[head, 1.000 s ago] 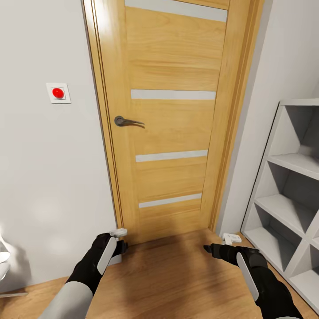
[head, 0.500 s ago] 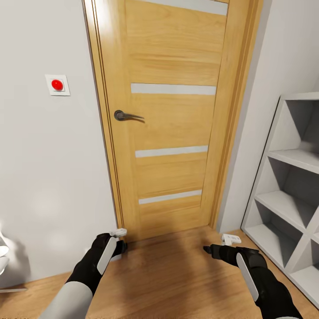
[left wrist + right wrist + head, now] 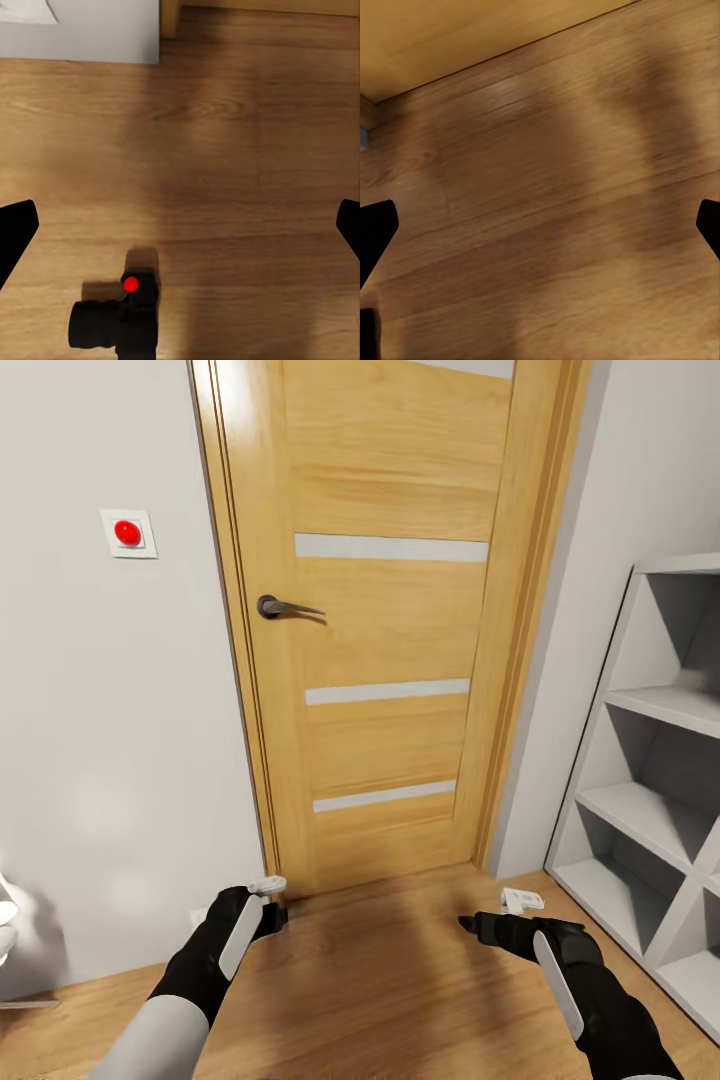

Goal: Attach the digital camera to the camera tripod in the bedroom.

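Nearest to me, both arms hang low over the wood plank floor [image 3: 400,1000]: my left gripper [image 3: 268,905] and right gripper [image 3: 490,920] hover above the boards, each empty with its fingers spread wide apart, as the wrist views show by the black fingertips [image 3: 15,232] at opposite edges. Below the left gripper, seen from its wrist camera, the digital camera [image 3: 116,319] lies on the floor, black, red button up, untouched. Beyond my hands stands the closed oak door [image 3: 390,620] with its dark lever handle [image 3: 285,607]. Left of it, a white wall plate with a red button [image 3: 128,533] sits on the pale grey wall [image 3: 110,760]. To the right, a white cube shelf [image 3: 650,780] lines the bedroom wall.
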`<state>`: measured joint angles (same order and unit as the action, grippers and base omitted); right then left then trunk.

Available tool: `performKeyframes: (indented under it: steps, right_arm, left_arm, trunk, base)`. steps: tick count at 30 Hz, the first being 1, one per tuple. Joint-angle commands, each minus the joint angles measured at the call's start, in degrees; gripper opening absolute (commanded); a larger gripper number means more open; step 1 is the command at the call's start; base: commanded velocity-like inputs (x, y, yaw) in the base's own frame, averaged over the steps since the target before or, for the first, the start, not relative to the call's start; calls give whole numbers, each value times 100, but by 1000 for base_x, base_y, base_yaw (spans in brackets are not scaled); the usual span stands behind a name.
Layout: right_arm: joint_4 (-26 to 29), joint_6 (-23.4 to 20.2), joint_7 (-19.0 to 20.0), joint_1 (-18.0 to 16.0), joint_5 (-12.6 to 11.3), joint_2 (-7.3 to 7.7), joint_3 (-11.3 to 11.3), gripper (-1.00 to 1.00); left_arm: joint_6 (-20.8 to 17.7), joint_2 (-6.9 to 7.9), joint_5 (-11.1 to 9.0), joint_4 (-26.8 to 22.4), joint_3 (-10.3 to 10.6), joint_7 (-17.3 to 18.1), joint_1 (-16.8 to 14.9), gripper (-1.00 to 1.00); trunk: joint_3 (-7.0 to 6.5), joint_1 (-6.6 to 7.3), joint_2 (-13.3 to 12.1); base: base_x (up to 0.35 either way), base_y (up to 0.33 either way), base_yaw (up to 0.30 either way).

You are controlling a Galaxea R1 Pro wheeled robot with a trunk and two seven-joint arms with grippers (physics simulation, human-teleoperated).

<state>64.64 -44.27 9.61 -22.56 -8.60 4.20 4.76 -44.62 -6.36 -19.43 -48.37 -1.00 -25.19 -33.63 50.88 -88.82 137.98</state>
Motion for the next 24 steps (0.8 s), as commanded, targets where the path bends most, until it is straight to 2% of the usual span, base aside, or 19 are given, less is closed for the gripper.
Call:
performKeyframes:
  steps: [1, 13, 20, 24]
  right_arm:
    - [5, -29, 10, -3, -20, 0, 8, 100]
    - [5, -29, 13, -3, -30, -2, 8, 100]
    - [4, -36, 32, -4, -94, 1, 8, 100]
    - [13, -41, 225, -3, -113, 6, 4, 100]
  left_arm:
    - [-12, -3, -62, -7, -11, -47, -3, 100]
    - [-7, -1, -65, -5, -14, -47, -3, 100]
    - [9, 1, -63, -6, -4, -37, -3, 100]
    - [58, 0, -66, -8, 7, -15, -3, 100]
  trunk:
    - [25, -21, 44]
    - [240, -285, 526]
    - [395, -303, 535]
    - [484, -313, 540]
  base:
    - [0, 0, 0]
    - [0, 0, 0]
    - [0, 0, 0]
    - [0, 0, 0]
